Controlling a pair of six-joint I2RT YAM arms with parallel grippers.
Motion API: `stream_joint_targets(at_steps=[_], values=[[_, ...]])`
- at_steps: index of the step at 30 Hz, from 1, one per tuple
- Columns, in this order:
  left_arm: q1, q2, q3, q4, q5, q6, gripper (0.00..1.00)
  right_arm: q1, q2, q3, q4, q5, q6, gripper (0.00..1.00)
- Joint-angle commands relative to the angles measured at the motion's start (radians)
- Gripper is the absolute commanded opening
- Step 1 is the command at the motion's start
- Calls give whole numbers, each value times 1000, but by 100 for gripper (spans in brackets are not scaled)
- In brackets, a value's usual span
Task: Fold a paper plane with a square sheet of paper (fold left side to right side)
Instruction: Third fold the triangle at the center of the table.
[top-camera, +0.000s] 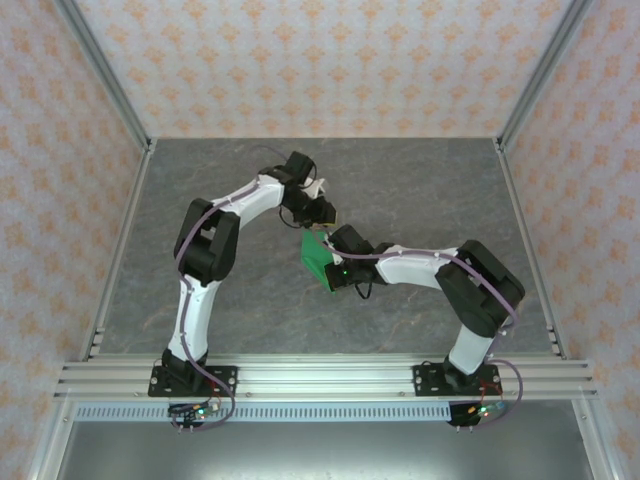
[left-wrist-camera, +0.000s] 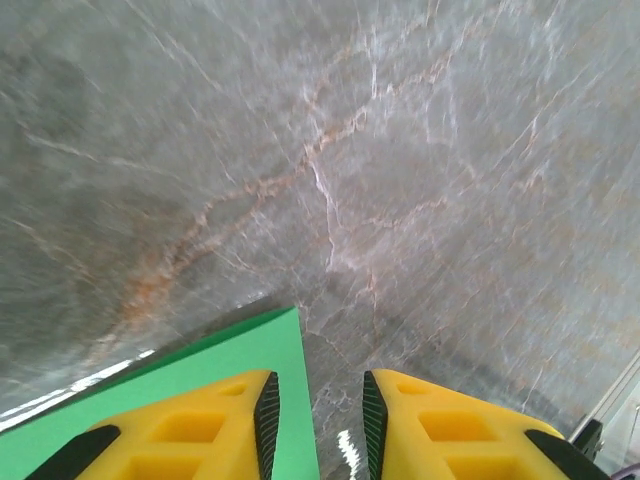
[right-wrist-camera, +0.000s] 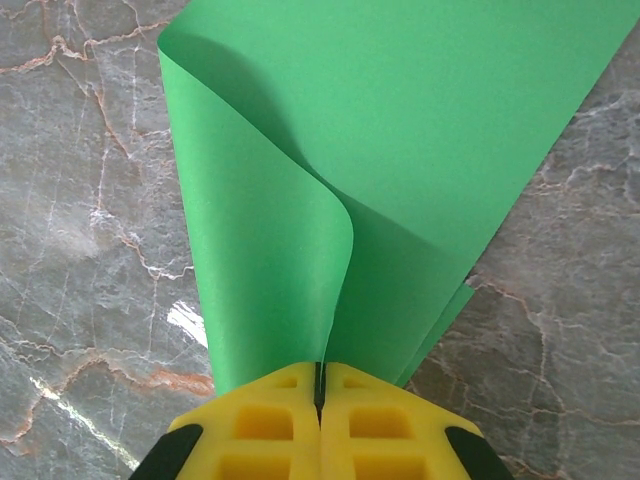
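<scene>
The bright green square sheet of paper (top-camera: 316, 256) lies mid-table, partly folded, with one layer curling up over the others (right-wrist-camera: 400, 150). My right gripper (right-wrist-camera: 320, 385) is shut on its near edge, pinching the curled flap and the layers beneath together; from above it (top-camera: 333, 264) sits at the sheet's right side. My left gripper (top-camera: 322, 218) hovers just behind the sheet's far corner. Its yellow jaws (left-wrist-camera: 316, 420) stand apart, nothing pinched between them. The green paper (left-wrist-camera: 200, 380) runs under the left finger, and one straight edge of it shows in the gap.
The grey marble tabletop (top-camera: 200, 200) is fenced by aluminium rails (top-camera: 120, 230) and patterned walls. Both arm bases are bolted to the front rail (top-camera: 320, 378). Bare marble stretches left, right and behind the sheet.
</scene>
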Motion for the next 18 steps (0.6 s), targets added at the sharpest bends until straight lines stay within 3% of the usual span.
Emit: stream_joint_targets(at_steps=[1,9,18], values=[[27,-24,21,-61,-7,29,32,-2,56,-17,-113,15,-14,5],[65,-249,-245,17,-87,18,26,-2,57,-8,-96,2,-8,5],[39,-425,-592,231,13,-107,19,0,70,-5,-94,-1,-11,5]])
